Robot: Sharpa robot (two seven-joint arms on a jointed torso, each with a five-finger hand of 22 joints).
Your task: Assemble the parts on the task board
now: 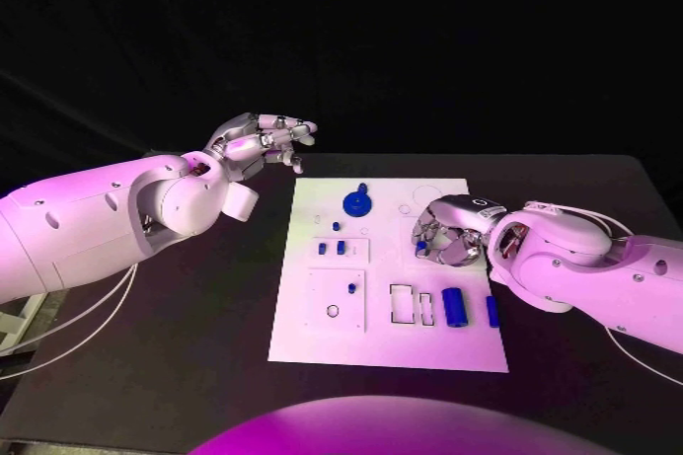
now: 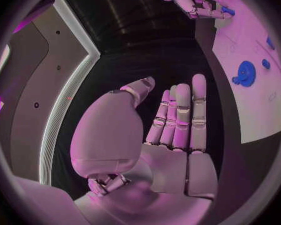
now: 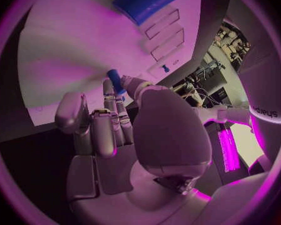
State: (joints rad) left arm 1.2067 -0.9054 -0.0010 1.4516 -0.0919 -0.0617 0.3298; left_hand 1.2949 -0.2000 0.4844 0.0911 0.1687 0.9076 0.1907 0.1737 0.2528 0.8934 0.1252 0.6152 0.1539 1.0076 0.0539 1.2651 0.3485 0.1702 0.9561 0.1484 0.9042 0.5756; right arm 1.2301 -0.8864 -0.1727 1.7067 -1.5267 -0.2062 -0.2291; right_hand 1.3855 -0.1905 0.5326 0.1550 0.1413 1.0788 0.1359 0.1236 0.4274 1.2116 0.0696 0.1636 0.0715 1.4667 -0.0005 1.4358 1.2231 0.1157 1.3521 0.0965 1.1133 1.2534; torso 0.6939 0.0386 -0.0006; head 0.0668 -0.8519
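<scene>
Black table (image 1: pixel 199 346) (white task board (image 1: pixel 328 341) centred)

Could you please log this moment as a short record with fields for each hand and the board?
left hand: raised beyond the board's far left corner, fingers apart, holding nothing
right hand: low over the board's right side, pinching a small blue part
task board: white; round blue part near far edge, blue cylinder near right edge
</scene>
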